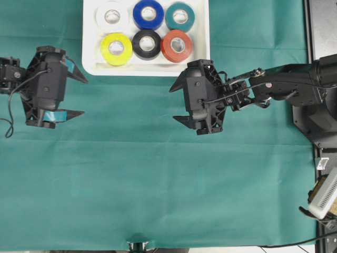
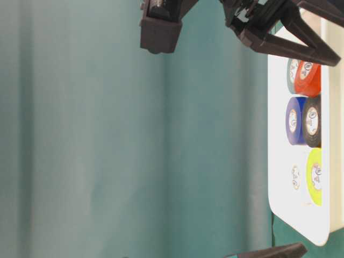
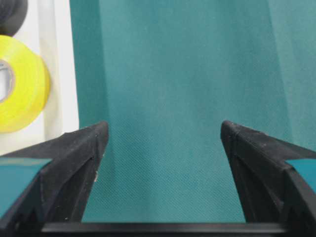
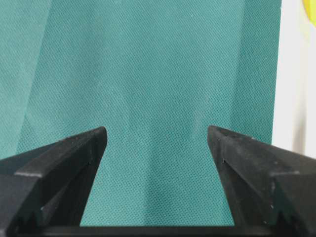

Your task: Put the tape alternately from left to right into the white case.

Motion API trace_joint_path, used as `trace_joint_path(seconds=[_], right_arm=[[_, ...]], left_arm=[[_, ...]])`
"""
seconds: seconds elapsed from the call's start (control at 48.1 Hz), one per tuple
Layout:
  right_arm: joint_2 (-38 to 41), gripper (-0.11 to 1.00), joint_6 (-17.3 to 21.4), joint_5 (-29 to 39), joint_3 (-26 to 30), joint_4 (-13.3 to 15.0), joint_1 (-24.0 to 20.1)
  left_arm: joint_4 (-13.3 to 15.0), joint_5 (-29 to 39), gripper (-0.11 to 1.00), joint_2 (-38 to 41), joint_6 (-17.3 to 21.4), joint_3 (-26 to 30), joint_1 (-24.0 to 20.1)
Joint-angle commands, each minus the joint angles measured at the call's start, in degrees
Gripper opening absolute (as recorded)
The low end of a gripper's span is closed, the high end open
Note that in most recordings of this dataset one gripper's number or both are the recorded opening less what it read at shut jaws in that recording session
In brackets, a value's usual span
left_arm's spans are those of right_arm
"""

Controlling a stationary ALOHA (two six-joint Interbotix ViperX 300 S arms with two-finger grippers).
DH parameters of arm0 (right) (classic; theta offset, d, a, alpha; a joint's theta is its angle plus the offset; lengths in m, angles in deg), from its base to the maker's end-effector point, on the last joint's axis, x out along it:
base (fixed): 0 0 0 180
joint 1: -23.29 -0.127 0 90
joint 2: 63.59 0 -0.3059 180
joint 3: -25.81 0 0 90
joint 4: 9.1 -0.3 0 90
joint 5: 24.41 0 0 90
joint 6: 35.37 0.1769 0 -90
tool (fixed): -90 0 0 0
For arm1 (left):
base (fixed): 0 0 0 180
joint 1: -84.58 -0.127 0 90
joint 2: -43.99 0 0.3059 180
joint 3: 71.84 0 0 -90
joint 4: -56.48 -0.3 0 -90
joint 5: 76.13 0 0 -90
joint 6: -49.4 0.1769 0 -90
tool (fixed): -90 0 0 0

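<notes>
Overhead view: I see a green cloth [image 1: 158, 190] covering the table. The white case [image 1: 90, 52] sits at the top edge and holds 6 rolls in 2 rows of 3: white roll [image 1: 111, 17], blue roll [image 1: 148, 13], teal roll [image 1: 180, 16] at the back; yellow roll [image 1: 116, 49], black roll [image 1: 147, 44], orange-red roll [image 1: 177, 46] in front. The left gripper [image 1: 78, 96] is spread wide and empty, left of the case. The right gripper [image 1: 177, 104] is equally spread and empty, just below the case's right corner.

Table-level view: the case [image 2: 285, 209] lies along the right side; core labels show print too small for me to read. The right gripper's dark fingers [image 2: 301, 48] overlap the case's far end.

Left wrist view: fingers [image 3: 79, 158] apart over bare cloth, with the yellow roll [image 3: 24, 84] in the case at the left.

Right wrist view: fingers [image 4: 64, 163] apart over cloth, the case rim [image 4: 291, 89] at the right.
</notes>
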Motion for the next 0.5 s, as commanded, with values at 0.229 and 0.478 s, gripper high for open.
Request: trace_joint_path(seconds=[0.229, 0.478], right_arm=[[-0.6, 0.87, 0.1, -0.5, 1.3, -0.1, -0.2], [-0.6, 0.87, 0.1, -1.2, 1.1, -0.2, -0.2]], left_arm=[[0.1, -3.2, 0.95, -3.0, -0.2, -1.9, 0.3], [0.1, -3.6, 0.95, -4.5, -0.2, -3.3, 0.3]])
